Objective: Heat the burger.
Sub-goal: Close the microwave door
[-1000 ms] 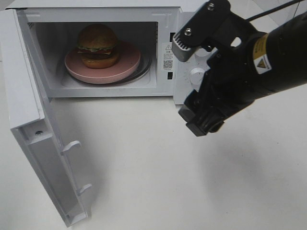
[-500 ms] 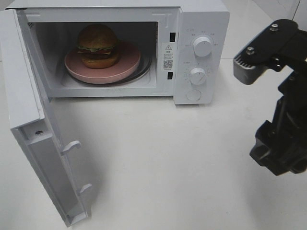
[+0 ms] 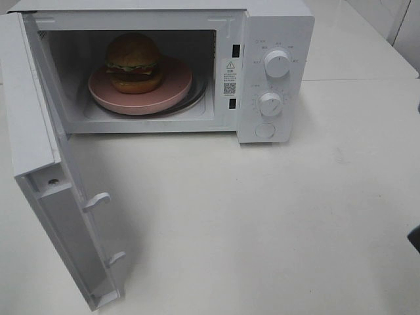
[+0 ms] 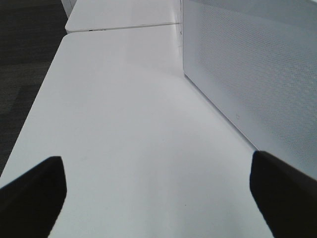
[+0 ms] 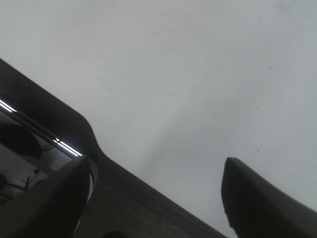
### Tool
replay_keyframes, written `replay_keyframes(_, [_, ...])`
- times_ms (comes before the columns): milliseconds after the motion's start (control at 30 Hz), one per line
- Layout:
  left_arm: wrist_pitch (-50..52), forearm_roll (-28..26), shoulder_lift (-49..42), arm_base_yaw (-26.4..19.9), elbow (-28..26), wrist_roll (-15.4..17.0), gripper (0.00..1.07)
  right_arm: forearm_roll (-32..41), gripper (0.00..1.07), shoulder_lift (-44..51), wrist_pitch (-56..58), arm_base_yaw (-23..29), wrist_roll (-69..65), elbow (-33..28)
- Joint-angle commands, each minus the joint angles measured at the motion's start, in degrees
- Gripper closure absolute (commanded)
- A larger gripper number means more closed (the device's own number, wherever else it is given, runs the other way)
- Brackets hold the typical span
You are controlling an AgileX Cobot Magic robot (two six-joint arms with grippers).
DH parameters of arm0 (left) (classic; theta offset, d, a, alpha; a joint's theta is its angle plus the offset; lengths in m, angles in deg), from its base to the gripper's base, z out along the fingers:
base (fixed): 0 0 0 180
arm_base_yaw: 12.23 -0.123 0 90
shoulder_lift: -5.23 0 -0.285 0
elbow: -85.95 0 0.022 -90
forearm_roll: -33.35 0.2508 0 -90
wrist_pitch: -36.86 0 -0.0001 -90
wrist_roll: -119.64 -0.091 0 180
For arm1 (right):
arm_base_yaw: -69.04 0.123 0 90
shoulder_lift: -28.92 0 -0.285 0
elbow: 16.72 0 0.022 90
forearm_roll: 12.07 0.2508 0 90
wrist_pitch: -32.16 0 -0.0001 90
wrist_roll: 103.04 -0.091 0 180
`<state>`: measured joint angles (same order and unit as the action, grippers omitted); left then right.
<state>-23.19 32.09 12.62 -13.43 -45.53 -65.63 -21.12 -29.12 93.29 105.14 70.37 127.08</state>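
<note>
Resting in open microwave, burger, left tool wide, right tool wide, both partly cropped

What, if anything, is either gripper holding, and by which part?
Nothing: left gripper and right gripper are open, empty. The tall golden-bunned burger sits on its round pink plate.

Burger sits on the plate inside the microwave at the back of the table, door standing out at the left toward the front, two dials stacked right of the cavity, a button just below them
</note>
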Motion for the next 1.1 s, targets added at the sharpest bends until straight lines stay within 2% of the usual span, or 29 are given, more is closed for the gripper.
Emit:
replay_keyframes(33, [0.52, 0.17, -1.03, -0.06, 0.17, 0.23, 0.14, 0.63, 0.35, 3.50, -0.06, -6.30, -0.86, -3.32])
replay_keyframes(67, [0.52, 0.17, -1.03, -0.06, 0.17, 0.23, 0.14, 1.26, 0.35, 6.19, -0.74, -9.85, -0.86, -4.81])
replay_keyframes(100, [0.52, 0.17, -1.03, -0.06, 0.17, 0.23, 0.14, 1.26, 0.35, 6.19, -0.74, -9.85, -0.86, -4.81])
replay_keyframes(167, [0.52, 0.17, -1.03, -0.06, 0.17, 0.23, 0.14, 2.23, 0.35, 10.77, -2.58, -14.90, -0.92, -6.88])
replay_keyframes(200, [0.52, 0.17, -1.03, -0.06, 0.17, 0.23, 0.14, 2.23, 0.35, 10.77, -2.58, -14.90, -0.92, -6.88])
replay_keyframes(233, [0.52, 0.17, -1.03, -0.06, 0.17, 0.23, 0.14, 2.69, 0.35, 13.98, -3.21, -17.42, -0.92, -8.14])
replay_keyframes(267, [0.52, 0.17, -1.03, -0.06, 0.17, 0.23, 0.14, 2.69, 0.35, 13.98, -3.21, -17.42, -0.92, -8.14])
replay_keyframes(433, [0.52, 0.17, -1.03, -0.06, 0.17, 0.23, 0.14, 2.75, 0.35, 24.98, -4.64, -23.72, -0.74, -11.40])
replay_keyframes(633, [0.52, 0.17, -1.03, -0.06, 0.17, 0.23, 0.14, 2.75, 0.35, 33.63, -4.13, -28.02, -0.46, -11.80])
replay_keyframes(700, [0.52, 0.17, -1.03, -0.06, 0.17, 0.23, 0.14, 2.69, 0.35, 39.42, -3.78, -30.88, -0.06, -11.97])
replay_keyframes(967, [0.52, 0.17, -1.03, -0.06, 0.17, 0.23, 0.14, 4.01, 0.35, 51.85, -3.78, -33.40, 1.66, -12.26])
replay_keyframes(1100, [0.52, 0.17, -1.03, -0.06, 0.17, 0.23, 0.14, 5.27, 0.35, 51.97, -3.78, -33.52, 3.50, -12.32])
